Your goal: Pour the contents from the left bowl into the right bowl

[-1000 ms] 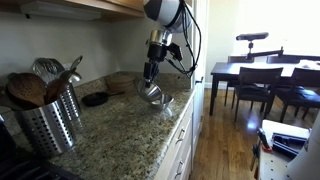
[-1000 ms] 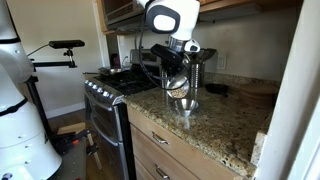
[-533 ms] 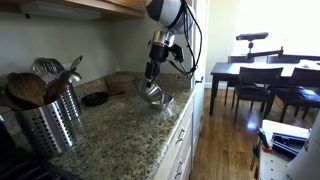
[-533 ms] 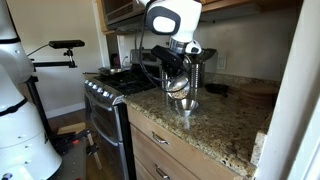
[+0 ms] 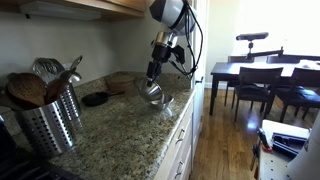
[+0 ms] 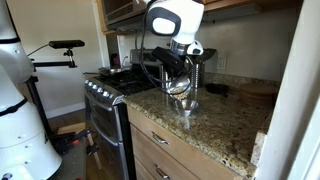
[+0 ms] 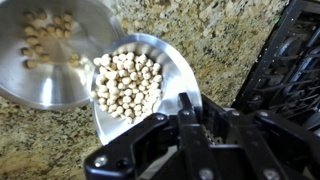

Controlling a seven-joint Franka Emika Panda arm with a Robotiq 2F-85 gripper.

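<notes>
My gripper (image 7: 205, 120) is shut on the rim of the left bowl (image 7: 135, 80), a shiny steel bowl that holds many pale round nuts. I hold it tilted over the right bowl (image 7: 45, 55), which stands on the granite counter and has a few of the same nuts in it. In both exterior views the gripper (image 5: 152, 72) (image 6: 178, 72) hangs above the counter with the left bowl (image 5: 149, 89) (image 6: 178, 88) under it, just over the right bowl (image 5: 158, 99) (image 6: 187, 104).
A perforated steel holder of wooden utensils (image 5: 45, 120) stands near the counter's front. A flat black dish (image 5: 96, 99) lies by the wall. A black stove (image 6: 108, 90) adjoins the counter. The counter edge (image 5: 180, 115) is close to the bowls.
The arm has shifted slightly and the held bowl tips a little more over the other bowl. The right bowl stays in the same spot on the counter.
</notes>
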